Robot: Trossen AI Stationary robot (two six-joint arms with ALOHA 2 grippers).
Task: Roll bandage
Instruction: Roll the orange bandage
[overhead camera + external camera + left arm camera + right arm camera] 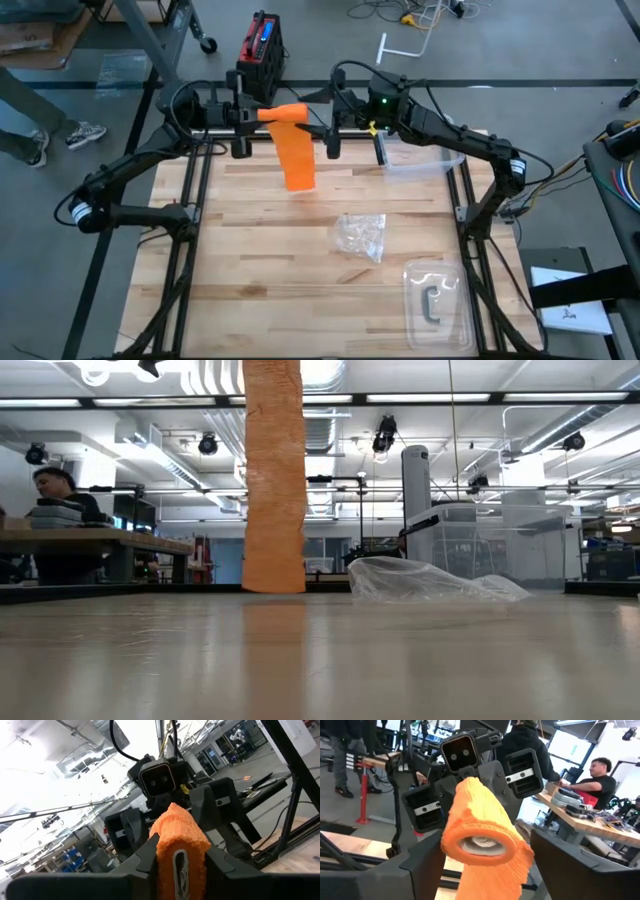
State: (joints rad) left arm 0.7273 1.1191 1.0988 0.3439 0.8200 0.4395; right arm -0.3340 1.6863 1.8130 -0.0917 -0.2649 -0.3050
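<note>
The left gripper and the right gripper face each other at the far edge of the table, with the rolled end of the bandage between them. The left fingers clamp either side of that roll; the right fingers stand apart from it on both sides. From the roll, the free strip hangs straight down to the table, below and just right of the left gripper. A plastic wrapper lies on the table nearer the front, below the right gripper. A clear tray sits at the front right corner, well apart from both grippers.

Both dark arms reach inward at the table's far edge, the left gripper clamped, the right gripper spread.
</note>
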